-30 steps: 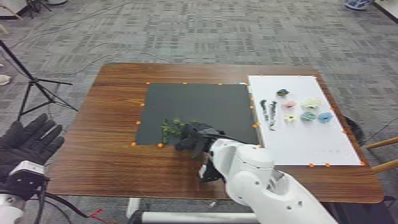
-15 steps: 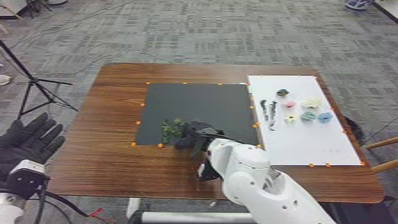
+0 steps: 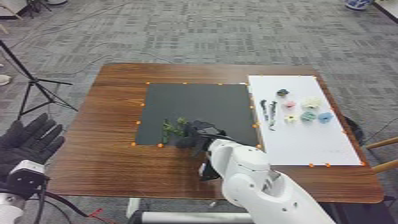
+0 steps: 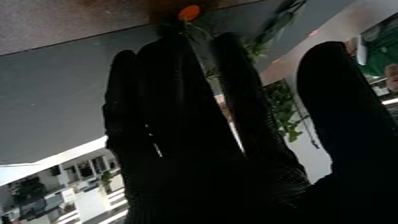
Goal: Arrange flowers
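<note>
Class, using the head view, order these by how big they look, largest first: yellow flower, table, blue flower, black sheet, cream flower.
1. Table
2. Black sheet
3. Cream flower and blue flower: too alike to rank
4. Yellow flower

In the right wrist view, my right hand [image 3: 199,136] covers part of the green leaves [image 4: 282,111]. The head view's left edge cuts off some of my left hand [image 3: 32,146]. The 2 dark bits [image 3: 272,117] on the white sheet [image 3: 306,142] are too small to name.
</note>
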Available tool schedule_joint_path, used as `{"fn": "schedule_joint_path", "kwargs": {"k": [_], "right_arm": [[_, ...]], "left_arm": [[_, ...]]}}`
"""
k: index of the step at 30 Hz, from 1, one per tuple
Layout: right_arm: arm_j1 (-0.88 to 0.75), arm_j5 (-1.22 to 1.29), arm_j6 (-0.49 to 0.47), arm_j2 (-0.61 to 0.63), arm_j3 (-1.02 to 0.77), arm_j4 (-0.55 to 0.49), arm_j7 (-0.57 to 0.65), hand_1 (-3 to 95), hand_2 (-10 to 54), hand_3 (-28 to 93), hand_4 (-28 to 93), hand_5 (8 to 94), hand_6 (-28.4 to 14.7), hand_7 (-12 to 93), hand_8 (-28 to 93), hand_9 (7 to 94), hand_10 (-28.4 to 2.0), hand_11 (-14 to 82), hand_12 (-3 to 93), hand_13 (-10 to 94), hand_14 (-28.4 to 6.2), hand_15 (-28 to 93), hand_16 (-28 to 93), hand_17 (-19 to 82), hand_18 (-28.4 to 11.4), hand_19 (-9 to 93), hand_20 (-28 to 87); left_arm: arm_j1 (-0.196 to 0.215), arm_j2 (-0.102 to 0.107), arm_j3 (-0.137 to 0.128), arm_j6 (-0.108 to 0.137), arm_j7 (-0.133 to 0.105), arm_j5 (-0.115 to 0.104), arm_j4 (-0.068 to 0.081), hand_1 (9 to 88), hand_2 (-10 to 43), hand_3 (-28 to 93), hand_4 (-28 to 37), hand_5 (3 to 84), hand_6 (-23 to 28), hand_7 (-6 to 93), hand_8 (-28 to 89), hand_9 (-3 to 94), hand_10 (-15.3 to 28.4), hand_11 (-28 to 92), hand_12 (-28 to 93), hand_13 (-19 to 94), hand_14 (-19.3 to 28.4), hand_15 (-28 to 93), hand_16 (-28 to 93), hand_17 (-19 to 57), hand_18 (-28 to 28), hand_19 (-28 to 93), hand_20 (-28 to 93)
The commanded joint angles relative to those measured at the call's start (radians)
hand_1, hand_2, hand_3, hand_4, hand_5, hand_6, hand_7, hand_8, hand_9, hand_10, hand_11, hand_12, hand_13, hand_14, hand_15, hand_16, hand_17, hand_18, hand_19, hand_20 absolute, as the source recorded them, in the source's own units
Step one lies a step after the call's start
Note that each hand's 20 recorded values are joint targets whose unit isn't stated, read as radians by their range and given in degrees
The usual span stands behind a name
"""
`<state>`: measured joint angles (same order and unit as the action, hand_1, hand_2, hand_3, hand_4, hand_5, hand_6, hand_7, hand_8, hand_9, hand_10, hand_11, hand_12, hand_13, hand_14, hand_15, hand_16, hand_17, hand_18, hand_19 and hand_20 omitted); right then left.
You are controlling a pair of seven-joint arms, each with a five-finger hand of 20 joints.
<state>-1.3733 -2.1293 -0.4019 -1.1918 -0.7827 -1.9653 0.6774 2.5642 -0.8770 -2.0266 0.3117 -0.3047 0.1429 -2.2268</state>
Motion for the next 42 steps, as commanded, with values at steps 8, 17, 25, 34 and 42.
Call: {"fn": "schedule_joint_path", "kwargs": {"k": [8, 17, 25, 34, 42], "right_arm": [[-0.029, -0.006, 0.128, 0.032, -0.076, -0.096, -0.037, 28.4, 5.3, 71, -18, 58.0, -4.2, 9, -11, 52.0, -26.4, 20.0, 18.5, 46, -24.9, 77, 27, 19, -28.4, 71, 37], [-0.097, 0.004, 0.286, 0.179, -0.330, -0.078, 0.086, 28.0, 0.4, 69, -18, 49.7, -8.9, 8, -11, 52.9, -26.1, 20.0, 17.9, 47, -24.7, 77, 27, 21, -28.4, 72, 37], [-0.200, -0.032, 0.307, 0.302, -0.503, -0.014, 0.158, 36.0, -5.0, 72, -20, 54.9, -8.8, 9, -10, 52.0, -23.6, 19.3, 16.6, 47, -23.6, 77, 26, 21, -28.4, 73, 36], [-0.227, -0.046, 0.306, 0.322, -0.531, 0.053, 0.169, 39.5, -7.9, 75, -22, 54.0, -9.3, 9, -10, 47.7, -22.5, 17.5, 14.8, 45, -22.5, 76, 24, 21, -28.4, 74, 35], [-0.247, -0.075, 0.400, 0.329, -0.488, -0.015, 0.103, 36.9, -7.9, 74, -23, 52.3, -9.2, 10, -11, 47.6, -21.6, 18.5, 14.5, 46, -22.0, 76, 23, 21, -28.4, 75, 35]], "left_arm": [[0.014, -0.012, 0.001, -0.003, -0.009, -0.001, -0.005, 27.1, 15.1, 70, -26.4, 39.5, 8.7, 9.6, -7, 32.3, 14.0, 15, 14, 22, 13.7, 23, 0, -2.8, 11.1, 18, 12], [0.036, -0.025, -0.018, -0.005, -0.031, 0.000, -0.019, 27.0, 14.8, 70, -26.5, 39.6, 8.6, 9.7, -7, 32.4, 14.1, 15, 14, 22, 13.6, 24, 0, -2.8, 11.1, 18, 12], [0.060, -0.028, -0.035, -0.003, -0.043, -0.011, -0.025, 27.0, 14.7, 70, -26.7, 39.6, 8.4, 9.8, -7, 32.5, 13.9, 15, 14, 22, 13.4, 23, 0, -2.8, 11.1, 17, 12], [0.054, -0.018, -0.029, -0.005, -0.041, -0.014, -0.020, 26.9, 14.6, 70, -26.9, 39.6, 8.4, 9.9, -7, 32.4, 13.9, 15, 14, 22, 13.4, 23, 0, -2.8, 11.1, 17, 12], [0.046, -0.021, -0.015, 0.000, -0.037, -0.011, -0.020, 27.1, 14.7, 70, -27.0, 39.6, 8.3, 10.0, -7, 32.4, 13.8, 15, 14, 22, 13.4, 23, 0, -2.8, 11.0, 17, 12]]}}
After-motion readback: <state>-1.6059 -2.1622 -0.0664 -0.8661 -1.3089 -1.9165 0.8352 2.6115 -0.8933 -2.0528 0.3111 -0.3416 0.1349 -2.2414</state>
